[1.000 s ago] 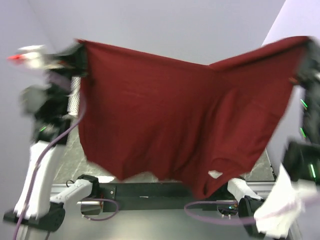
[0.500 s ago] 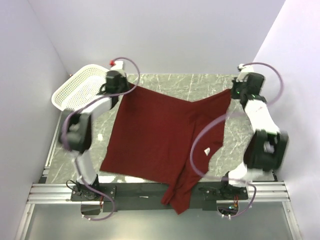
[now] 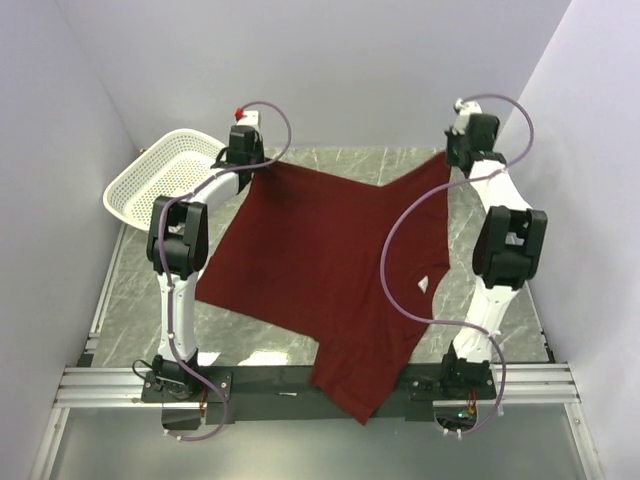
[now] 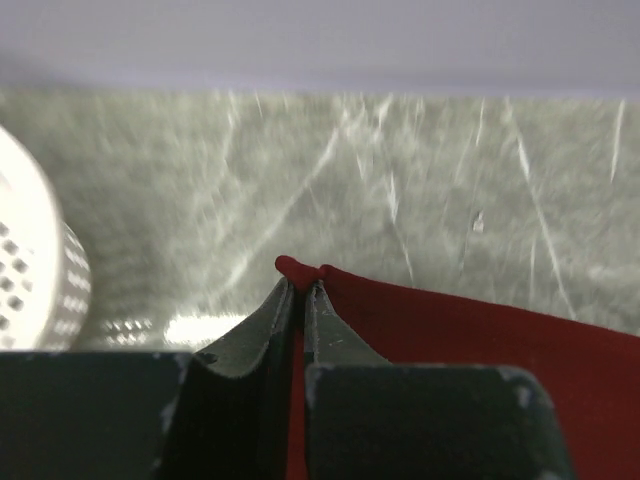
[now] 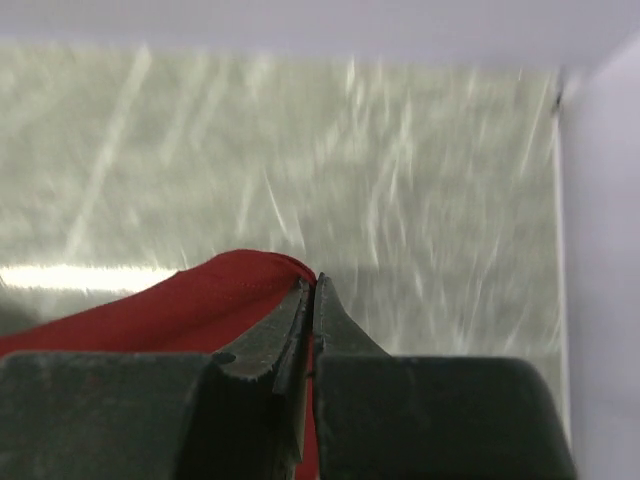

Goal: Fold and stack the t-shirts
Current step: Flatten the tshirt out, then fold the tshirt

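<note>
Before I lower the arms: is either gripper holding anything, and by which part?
Both hold the maroon t-shirt. The left gripper pinches its far-left corner, and the right gripper pinches its far-right corner.

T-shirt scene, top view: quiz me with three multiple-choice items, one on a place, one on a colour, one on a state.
1. Where on the table is the white basket? A far left corner; B far right corner; C near edge.
2. The t-shirt is: A navy; B dark red; C grey.
3. The left fingers and right fingers are: A both open; B both shut on t-shirt corners; C one open, one shut.
Answers: 1 A, it stands at the far left beside the left arm's wrist. 2 B, the cloth is maroon in every view. 3 B, each wrist view shows red cloth pinched at the tips.
</note>
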Tool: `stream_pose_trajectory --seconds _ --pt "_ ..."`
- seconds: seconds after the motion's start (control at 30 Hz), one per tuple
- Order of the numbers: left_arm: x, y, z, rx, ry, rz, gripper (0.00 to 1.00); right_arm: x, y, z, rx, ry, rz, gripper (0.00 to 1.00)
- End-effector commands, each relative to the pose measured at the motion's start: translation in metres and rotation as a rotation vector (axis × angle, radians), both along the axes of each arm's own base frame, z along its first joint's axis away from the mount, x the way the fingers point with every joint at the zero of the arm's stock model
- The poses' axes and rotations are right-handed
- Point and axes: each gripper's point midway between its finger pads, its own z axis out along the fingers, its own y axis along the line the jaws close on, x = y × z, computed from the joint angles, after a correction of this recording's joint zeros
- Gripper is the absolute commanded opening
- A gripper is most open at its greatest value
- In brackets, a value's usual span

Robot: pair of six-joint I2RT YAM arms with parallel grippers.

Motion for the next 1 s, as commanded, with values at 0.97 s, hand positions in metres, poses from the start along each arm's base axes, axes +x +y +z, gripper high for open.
stream_pose_trajectory --seconds 0.97 --pt "0.043 0.032 0.013 0.098 -0.053 0.058 0.0 -0.004 0.054 0.079 -0.037 -0.179 0.162 0.0"
